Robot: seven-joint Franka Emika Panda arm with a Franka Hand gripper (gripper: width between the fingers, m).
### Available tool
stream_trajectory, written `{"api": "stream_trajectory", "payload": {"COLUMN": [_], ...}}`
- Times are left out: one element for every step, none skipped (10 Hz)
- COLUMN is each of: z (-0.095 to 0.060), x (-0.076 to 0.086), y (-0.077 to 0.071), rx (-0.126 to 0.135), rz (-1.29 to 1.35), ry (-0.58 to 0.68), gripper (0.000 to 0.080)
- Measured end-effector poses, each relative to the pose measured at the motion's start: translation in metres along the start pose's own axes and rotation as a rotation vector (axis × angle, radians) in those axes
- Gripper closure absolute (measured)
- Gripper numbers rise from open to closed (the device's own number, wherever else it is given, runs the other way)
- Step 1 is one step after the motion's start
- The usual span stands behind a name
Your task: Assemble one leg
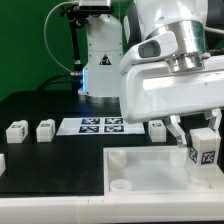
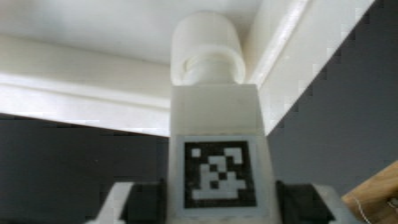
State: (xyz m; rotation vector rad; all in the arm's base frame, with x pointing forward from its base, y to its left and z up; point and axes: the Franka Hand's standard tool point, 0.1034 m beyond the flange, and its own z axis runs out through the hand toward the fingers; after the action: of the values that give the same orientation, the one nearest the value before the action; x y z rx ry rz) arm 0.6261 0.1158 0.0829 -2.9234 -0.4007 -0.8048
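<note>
The leg (image 1: 205, 150), a white chunky block with black-and-white tags on at least two faces, is lifted at the exterior view's right

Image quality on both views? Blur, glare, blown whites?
Exterior view: sharp enough, marker board tags distinct; the arm has a white shell close to blown out. Wrist view: soft all over, the tag on the leg in the tool has fuzzy edges, and the leg's far end barely separates from the large white piece behind it.
</note>
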Motion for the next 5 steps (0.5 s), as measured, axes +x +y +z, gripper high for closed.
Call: {"api": "stream_trajectory", "payload": {"z": [0.0017,0.0012,0.0014,0.0015,0.0015], "x": [-0.0012,-0.0003,-0.0006,-0.0007,-0.0007], "y": [0.0,0.0001,0.0001,0.0001,0.0001], "rx": [-0.001,-0.002,-0.002,-0.001,-0.001], "rz": [0.0,0.0,0.0,0.0,0.0], "ry": [0.007,0.008,0.008,0.007,0.007], "gripper": [0.0506,0.0506,0.042,0.0265,0.0265]}}
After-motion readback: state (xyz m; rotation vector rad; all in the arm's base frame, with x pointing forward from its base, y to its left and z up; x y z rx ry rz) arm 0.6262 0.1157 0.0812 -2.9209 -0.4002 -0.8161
